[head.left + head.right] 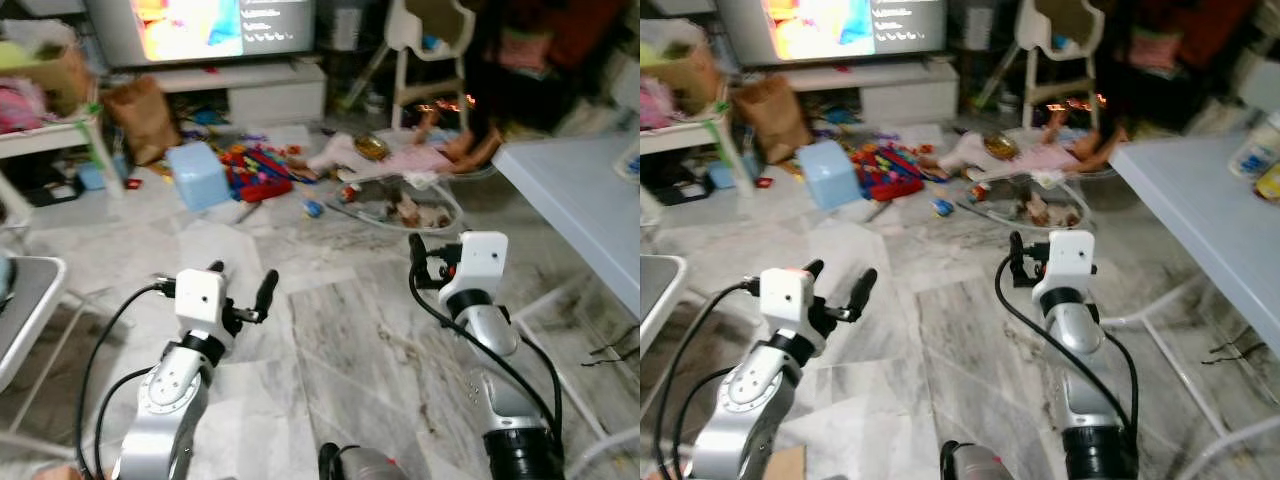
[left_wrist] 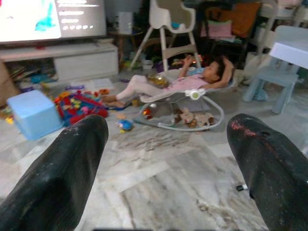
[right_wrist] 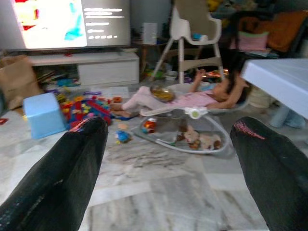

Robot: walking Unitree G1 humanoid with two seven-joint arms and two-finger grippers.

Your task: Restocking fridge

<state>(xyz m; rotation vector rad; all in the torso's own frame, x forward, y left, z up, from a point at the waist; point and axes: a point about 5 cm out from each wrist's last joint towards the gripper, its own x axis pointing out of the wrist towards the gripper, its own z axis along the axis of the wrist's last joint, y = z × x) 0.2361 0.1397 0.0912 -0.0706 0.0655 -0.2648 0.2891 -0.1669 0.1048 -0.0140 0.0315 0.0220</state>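
Note:
My left gripper (image 1: 242, 275) is held out high over the marble floor (image 1: 350, 340), open, with nothing between its black fingers (image 2: 62, 178). My right gripper (image 3: 168, 127) is raised at about the same height to the right. It is also open and holds nothing. Both point toward the toy-strewn far side of the room.
A person lies in a baby bouncer (image 1: 400, 175) ahead. Scattered toys (image 1: 260, 165) and a light blue box (image 1: 200, 175) lie left of it. A pale table (image 1: 580, 200) with bottles (image 1: 1252, 150) stands at the right, a white seat (image 1: 30, 290) at the left, a TV (image 1: 200, 25) and high chair (image 1: 425, 40) behind.

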